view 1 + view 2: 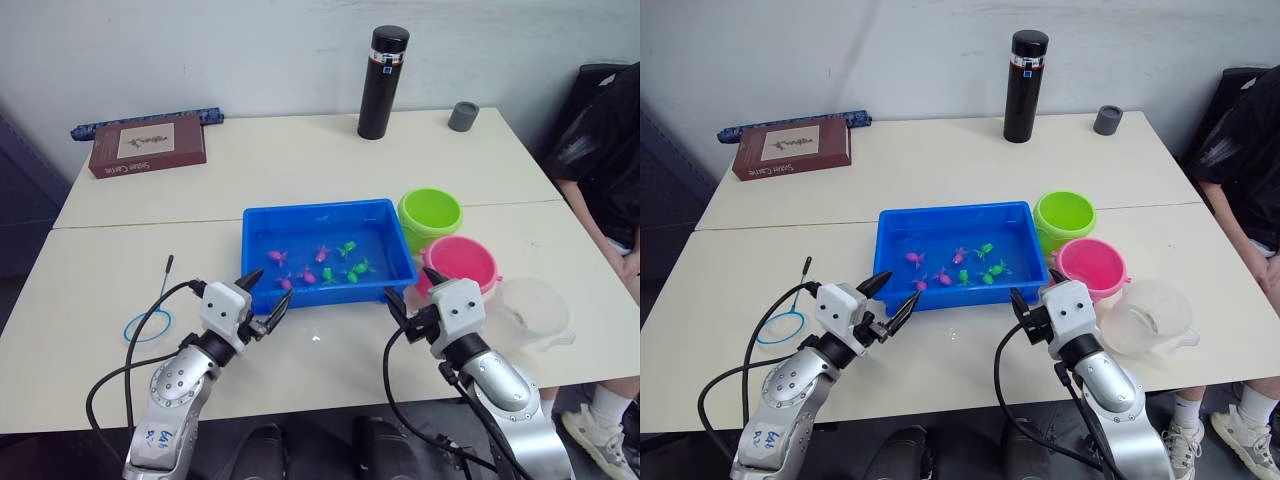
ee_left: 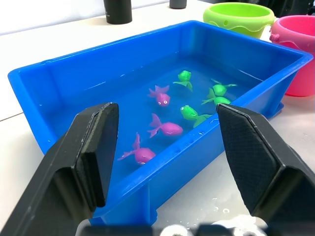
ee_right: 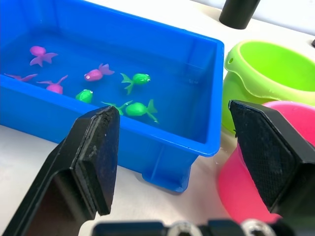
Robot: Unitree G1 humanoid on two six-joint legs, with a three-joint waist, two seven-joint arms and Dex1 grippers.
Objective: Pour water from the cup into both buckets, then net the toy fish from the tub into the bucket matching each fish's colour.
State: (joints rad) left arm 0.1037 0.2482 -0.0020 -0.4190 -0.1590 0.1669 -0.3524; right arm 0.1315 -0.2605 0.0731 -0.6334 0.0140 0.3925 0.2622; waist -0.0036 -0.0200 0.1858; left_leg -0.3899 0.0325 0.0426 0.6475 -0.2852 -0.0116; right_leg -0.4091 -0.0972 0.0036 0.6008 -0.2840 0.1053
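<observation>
Cream tabletop [image 1: 150, 250] before you: both grippers, left [image 1: 268, 300] and right [image 1: 410, 292], hover partly open and empty near the blue plastic tub [image 1: 262, 230]. Your translucent plastic cup [image 1: 532, 310] stands beside the pink bucket [image 1: 460, 262]; it's probably light, thin-walled and slippery, so grip its rim gently.

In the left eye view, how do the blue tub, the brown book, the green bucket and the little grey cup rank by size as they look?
Largest to smallest:
1. blue tub
2. brown book, though it lies farther back, so it may be bigger than it seems
3. green bucket
4. grey cup, clearly smallest even allowing for distance
</observation>
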